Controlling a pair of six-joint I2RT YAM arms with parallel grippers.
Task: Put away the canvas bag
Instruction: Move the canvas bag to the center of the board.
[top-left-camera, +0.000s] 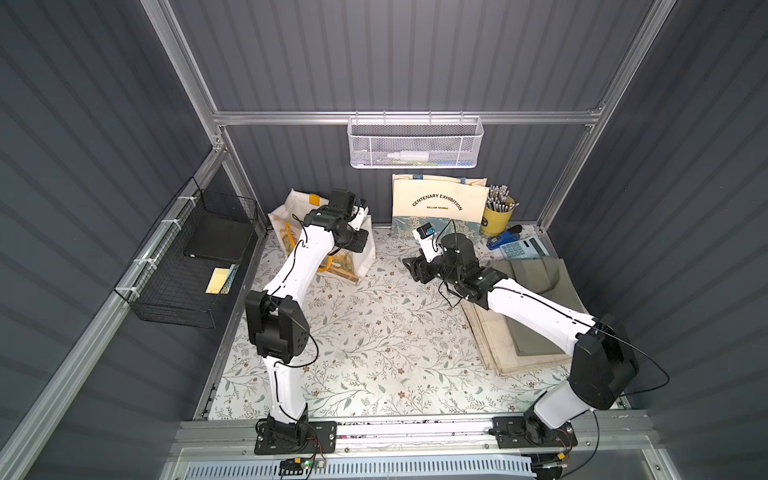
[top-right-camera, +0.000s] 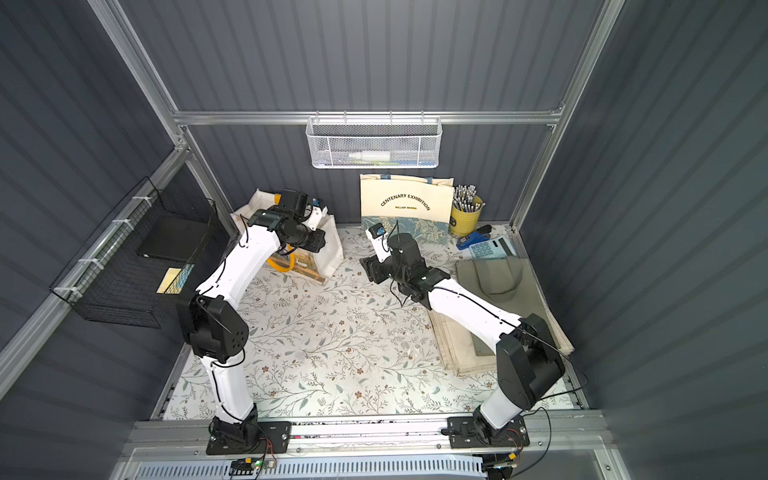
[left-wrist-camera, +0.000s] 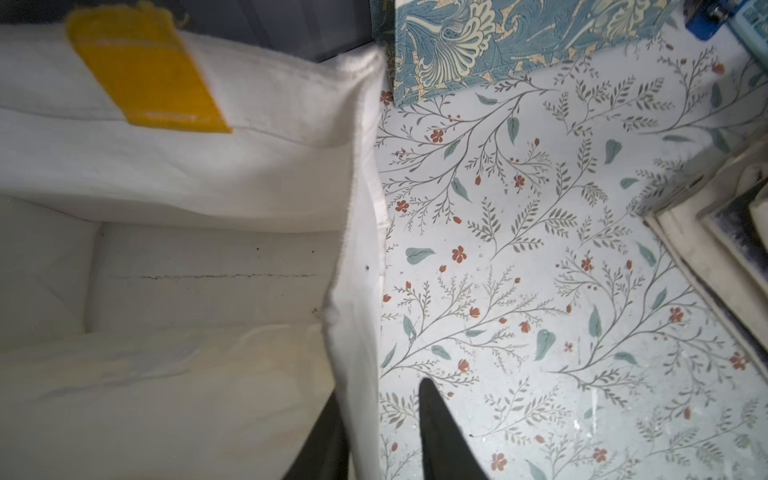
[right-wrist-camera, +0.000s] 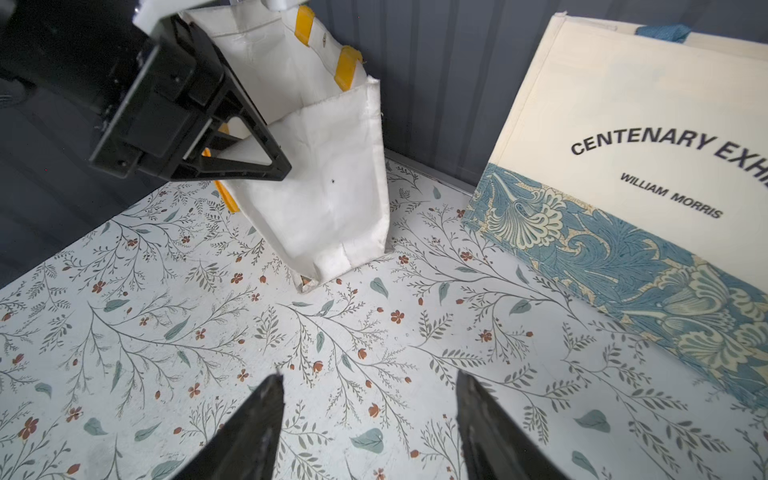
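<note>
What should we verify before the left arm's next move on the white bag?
1. Left claw straddles the side wall of the white canvas bag, one finger inside, one outside: ok.
2. Claw clamped on that wall: not ok; a gap shows between the fabric and the outer finger.
3. Bag interior bare where visible in the left wrist view: ok.
4. Right claw open, holding nothing, above bare table: ok.
5. Centenary Exhibition bag stands apart from the white bag, with table showing between them: ok.
</note>
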